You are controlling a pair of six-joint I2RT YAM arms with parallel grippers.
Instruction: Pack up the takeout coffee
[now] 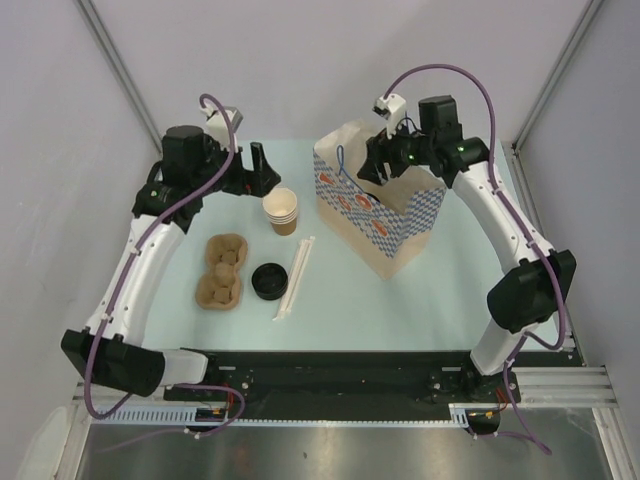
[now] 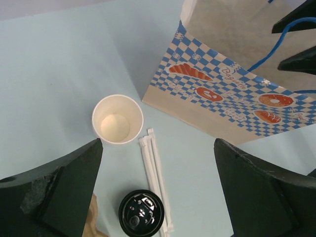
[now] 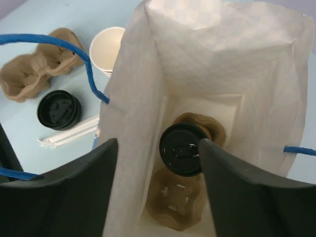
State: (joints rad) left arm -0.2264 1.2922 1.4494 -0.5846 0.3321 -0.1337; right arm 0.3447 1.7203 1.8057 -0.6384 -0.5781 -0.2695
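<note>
Jaws of the right gripper (image 3: 158, 141) stand apart over the mouth of the paper bag (image 3: 217, 64), gripping nothing. Straight below them, nearer the right-hand finger, the takeout coffee (image 3: 180, 148) stands at the bottom of the bag in one pocket of a cardboard carrier (image 3: 173, 202). The carrier probably keeps the cup upright in the bag, and the spread jaws suggest the cup is resting on its own. The task looks close to done.

The left gripper (image 2: 158, 140) hangs above the table (image 2: 59, 64), its jaws wide apart and empty. Between them and a little beyond lie wrapped straws (image 2: 157, 173). A stack of lidless cups (image 2: 117, 118) stands toward the left-hand finger. A loose black lid (image 2: 140, 213) lies below the gap. These look like spare supplies waiting outside the bag. A second carrier (image 1: 222, 270) lies on the table, well clear of both grippers.

Only the black lid of the coffee shows, because it hides the cup's body from above. The right-hand finger overlaps the lid's edge in the wrist view, so whether it touches the lid cannot be told. Whether the cup is fully seated in its pocket also cannot be told. From overhead, the bag's wall and the gripper hide all but a sliver of the coffee.
</note>
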